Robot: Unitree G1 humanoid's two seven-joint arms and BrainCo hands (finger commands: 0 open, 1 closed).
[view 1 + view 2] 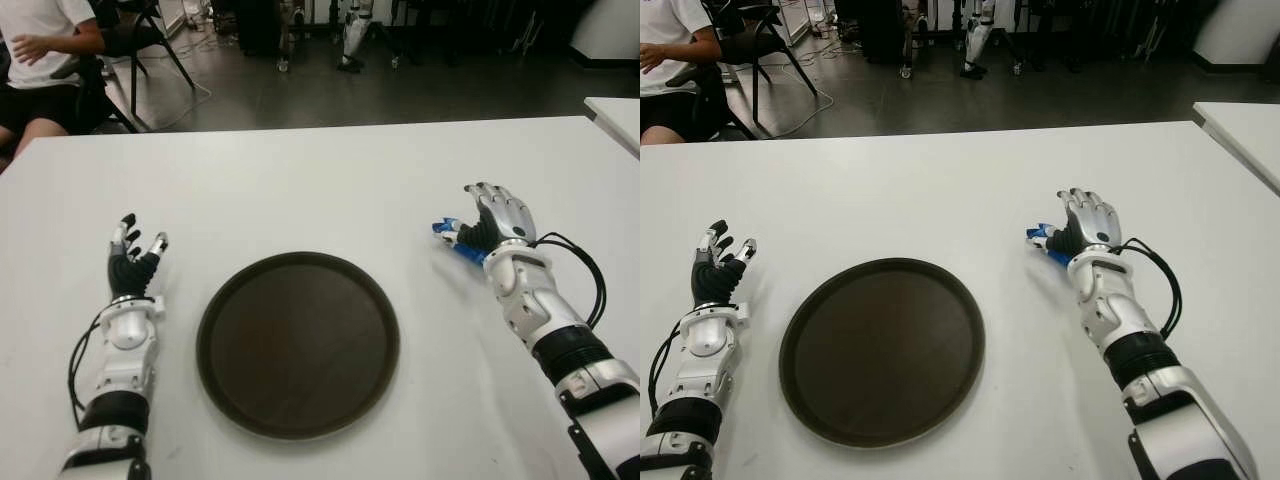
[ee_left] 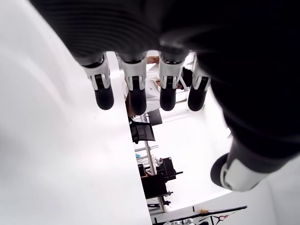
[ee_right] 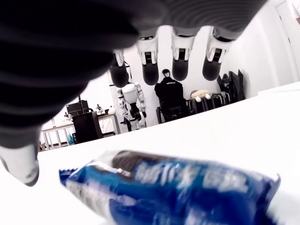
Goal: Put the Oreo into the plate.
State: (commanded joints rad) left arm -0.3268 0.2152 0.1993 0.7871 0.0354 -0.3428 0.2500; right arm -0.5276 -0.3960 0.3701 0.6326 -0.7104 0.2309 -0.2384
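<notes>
Reach-to-grasp step. Right hand [image 1: 492, 225], fingers apart, hovers over the blue Oreo pack [image 3: 173, 192] lying on the tabletop [image 1: 320, 180], right of the empty plate [image 1: 298, 343]. Next: close, lift, carry toward centre. Left hand [image 1: 133, 258] idle, lower left, fingers spread.

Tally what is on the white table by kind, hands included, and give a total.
Blue Oreo packet: 1, under the right hand
Dark round plate: 1
Robot hands: 2, left hand, right hand
Total: 4
</notes>
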